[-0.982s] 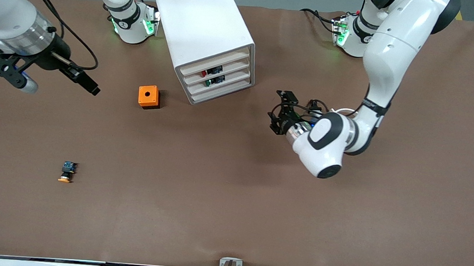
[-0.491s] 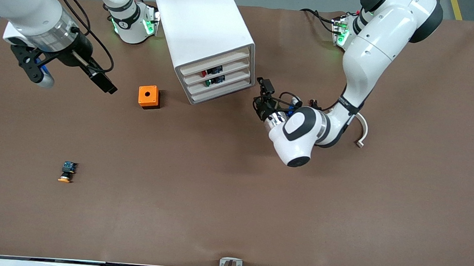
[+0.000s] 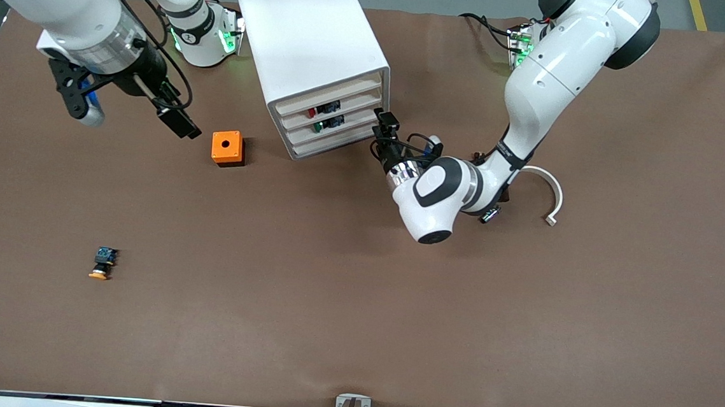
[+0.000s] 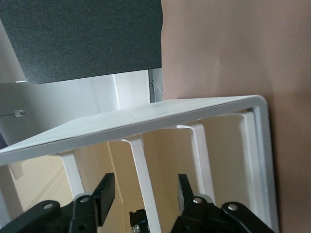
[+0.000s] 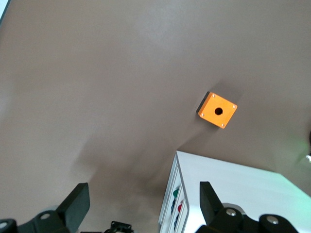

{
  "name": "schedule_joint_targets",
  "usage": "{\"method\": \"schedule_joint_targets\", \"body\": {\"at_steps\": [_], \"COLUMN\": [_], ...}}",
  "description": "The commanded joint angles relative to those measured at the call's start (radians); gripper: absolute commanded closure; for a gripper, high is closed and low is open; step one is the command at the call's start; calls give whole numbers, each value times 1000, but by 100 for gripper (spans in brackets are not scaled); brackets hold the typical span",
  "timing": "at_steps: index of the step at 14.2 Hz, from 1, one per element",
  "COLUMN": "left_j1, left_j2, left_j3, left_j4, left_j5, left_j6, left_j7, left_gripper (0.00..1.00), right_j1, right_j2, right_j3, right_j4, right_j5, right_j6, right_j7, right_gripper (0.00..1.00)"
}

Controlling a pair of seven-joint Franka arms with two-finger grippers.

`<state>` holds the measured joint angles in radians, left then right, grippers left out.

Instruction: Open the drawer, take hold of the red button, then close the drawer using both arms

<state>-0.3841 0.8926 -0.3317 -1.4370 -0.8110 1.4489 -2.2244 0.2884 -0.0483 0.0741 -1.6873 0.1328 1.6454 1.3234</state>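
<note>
Left gripper (image 3: 382,126), jaws partly parted and empty, nears a drawer (image 3: 335,124) front edge to pull; right gripper (image 3: 128,105) waits wide open.

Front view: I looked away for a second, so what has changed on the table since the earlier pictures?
The left claw swung in toward the cabinet and now sits at the drawer fronts' corner, its fingers still short of a front, gripping nothing yet. The right claw came in from the table's edge, open, above the table near the orange box. Unmoved: cabinet, orange box, orange-capped button; drawers shut.
</note>
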Motion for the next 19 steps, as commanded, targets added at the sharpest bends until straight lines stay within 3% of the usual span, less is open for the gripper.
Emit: {"method": "schedule_joint_targets", "body": {"at_steps": [1,5,8,11,16,19], "left_j1": [-19,-53,-79,-97,-116,-113], "left_j2": [20,34,43,51,62,60], "left_j3": [-1,-1,-1,-1,0,0], "left_j4": [23,23,23,23,23,21], "left_j5": [-31,-43,-53,-63,-70,-70], "left_j6": [-5,-5,-5,-5,-5,-10], "left_j7": [-18,-17,-17,-17,-11,-14], "left_gripper": [43,43,54,56,78,85], "right_j1": [41,78,107,136,201,233], "right_j2": [-4,-2,-1,1,25,42], "right_j3": [-7,-7,-7,-8,-8,-8], "right_j4": [-3,-5,-5,-12,-12,-14], "right_j5": [16,16,16,13,-10,-36], "right_j6": [5,11,22,39,79,100], "right_j7": [74,138,187,226,309,344], "right_gripper": [0,0,0,0,0,0]}}
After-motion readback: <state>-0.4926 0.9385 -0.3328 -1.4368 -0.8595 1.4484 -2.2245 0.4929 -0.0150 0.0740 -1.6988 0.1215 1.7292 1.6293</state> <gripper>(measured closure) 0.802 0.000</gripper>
